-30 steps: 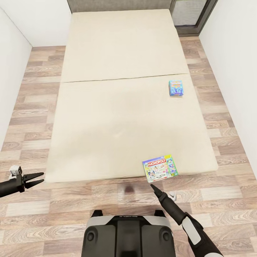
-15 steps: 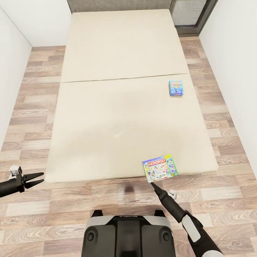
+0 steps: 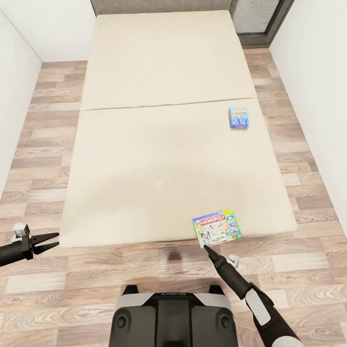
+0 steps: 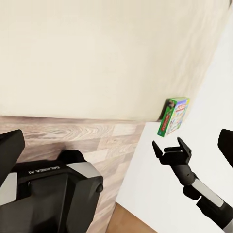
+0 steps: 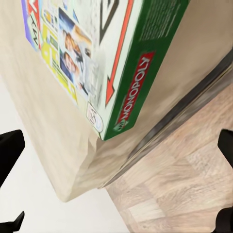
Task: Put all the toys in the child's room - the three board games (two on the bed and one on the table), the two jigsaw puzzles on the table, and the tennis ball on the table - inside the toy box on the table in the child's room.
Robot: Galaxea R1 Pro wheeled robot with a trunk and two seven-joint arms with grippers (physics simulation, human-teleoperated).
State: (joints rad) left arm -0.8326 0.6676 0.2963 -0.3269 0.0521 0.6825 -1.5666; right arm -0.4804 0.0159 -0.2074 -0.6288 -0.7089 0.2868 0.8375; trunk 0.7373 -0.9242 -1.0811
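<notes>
Two board games lie on the bed [image 3: 159,144]. A green-edged Monopoly box [image 3: 217,227] sits at the mattress's near right corner, and a light blue box [image 3: 238,118] lies farther back by the right edge. My right gripper [image 3: 206,247] is open, its tips just short of the Monopoly box's near edge. In the right wrist view the Monopoly box [image 5: 97,63] lies close ahead between the spread fingers [image 5: 9,145]. The left wrist view shows that box [image 4: 174,115] and the open right gripper [image 4: 170,148]. My left gripper [image 3: 47,242] hangs open over the floor at the left.
Wood-plank floor [image 3: 299,260] runs around the bed. White walls stand close on both sides. A grey headboard [image 3: 159,5] and a dark door frame [image 3: 262,24] are at the far end. My base [image 3: 168,315] stands at the bed's foot.
My right gripper has crept forward towards the Monopoly box's near edge. The head view has shifted slightly. The left arm and both boxes have stayed put.
</notes>
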